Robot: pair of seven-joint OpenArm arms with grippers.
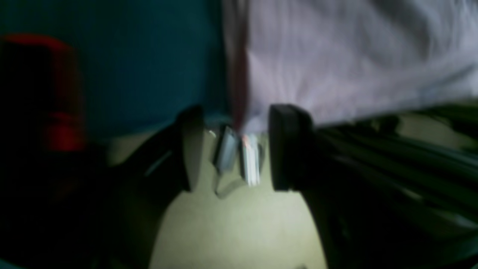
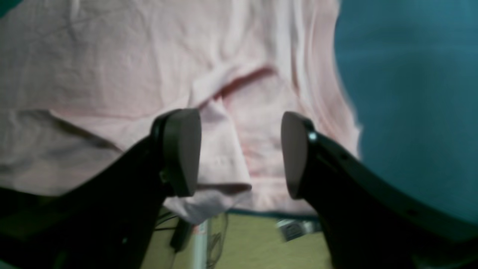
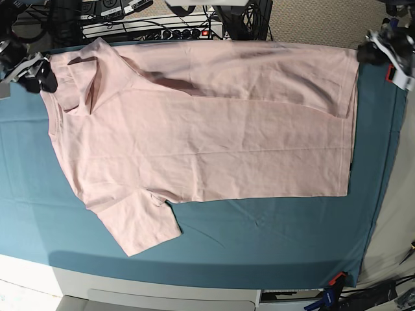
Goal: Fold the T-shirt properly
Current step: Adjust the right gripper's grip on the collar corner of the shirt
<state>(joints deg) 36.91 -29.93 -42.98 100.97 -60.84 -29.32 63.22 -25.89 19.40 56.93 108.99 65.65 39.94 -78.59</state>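
Across the middle of the base frame, your T-shirt [image 3: 207, 142] lay flat on the teal cloth [image 3: 259, 240], far edge folded inward. At the upper corners, right gripper [image 3: 40, 72] and left gripper [image 3: 376, 52] stood released, jaws apart, presumably having just let go.

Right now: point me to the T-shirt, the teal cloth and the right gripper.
T-shirt [image 3: 214, 142], base view, middle of the body panel.
Teal cloth [image 3: 259, 240], base view, bare stretch below the shirt.
Right gripper [image 2: 241, 149], right wrist view, midway between its open fingertips.
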